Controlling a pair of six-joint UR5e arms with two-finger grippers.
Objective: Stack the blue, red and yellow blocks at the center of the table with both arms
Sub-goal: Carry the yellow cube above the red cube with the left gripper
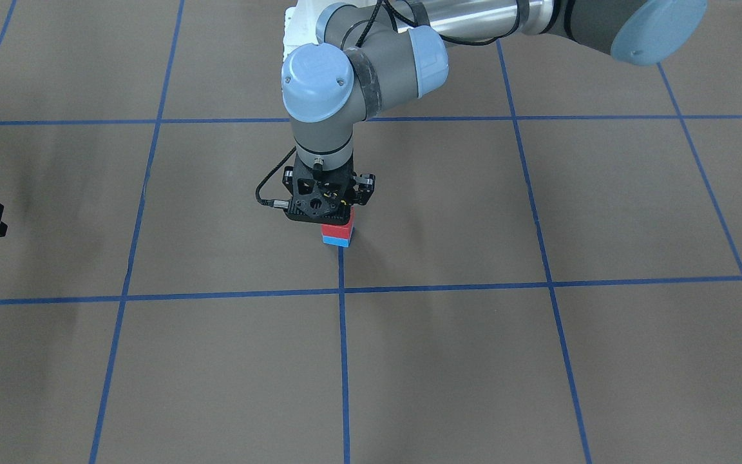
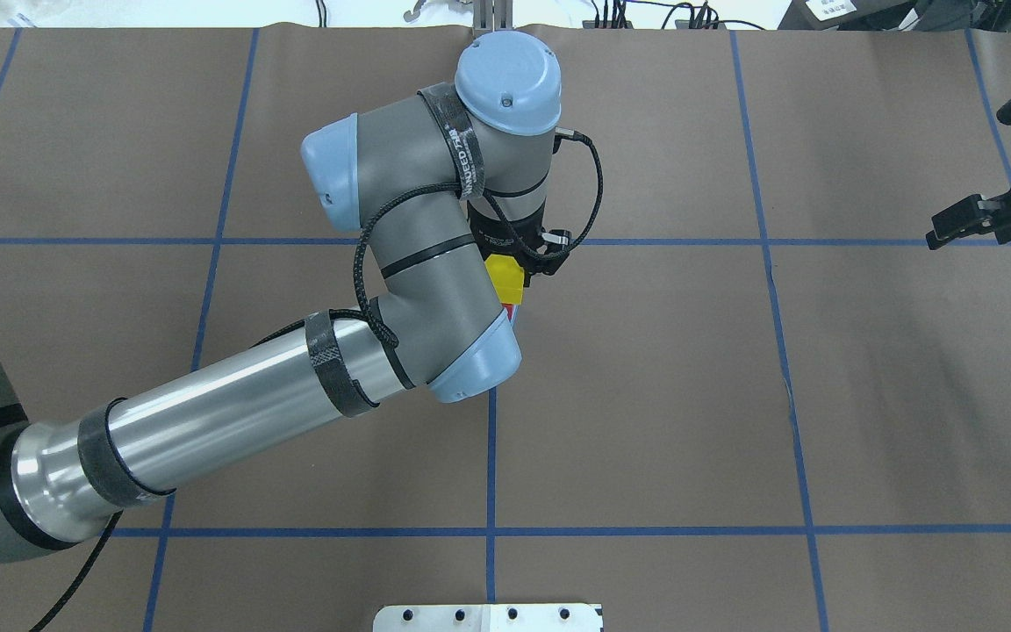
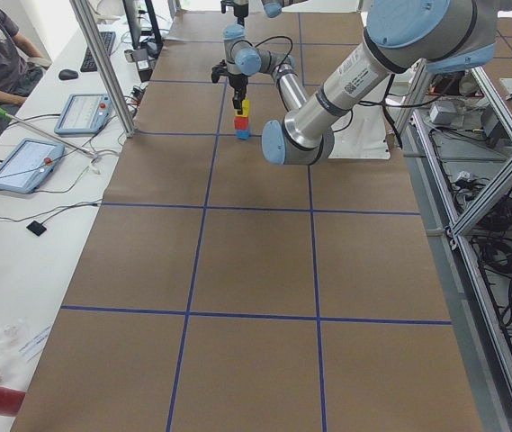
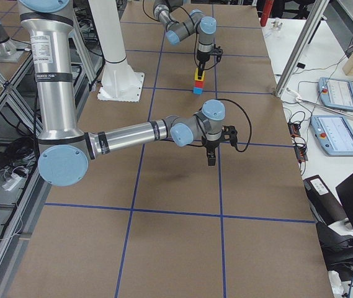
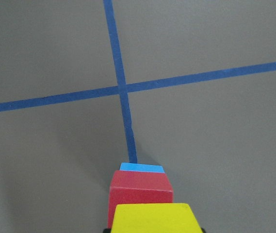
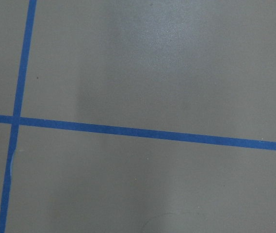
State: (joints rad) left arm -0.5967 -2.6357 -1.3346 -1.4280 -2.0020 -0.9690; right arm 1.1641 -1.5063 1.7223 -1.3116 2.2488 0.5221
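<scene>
Stack [image 1: 337, 235], red block [image 5: 140, 189] on blue block [image 5: 141, 168], lies straight beneath left end effector [image 1: 336, 218], closed on yellow block [image 5: 152, 218]; right end effector [image 2: 988, 215], spread empty, hangs well apart.

Blue block [image 1: 336, 241]: I see a small light-blue cube flat on the table at the bottom of the stack. It sits on a blue tape line [image 5: 128, 131], just short of where that line crosses another.
Red block [image 1: 337, 229]: A cube of like size, sitting squarely on the blue one, with edges roughly aligned.
Yellow block [image 2: 506, 272]: The top cube, level, directly over the red one. From my views I cannot tell whether it rests on the red or hangs just clear. The left gripper [image 1: 337, 218] is closed on its sides.
Stack: Upright, three high, near the table's middle.
</scene>
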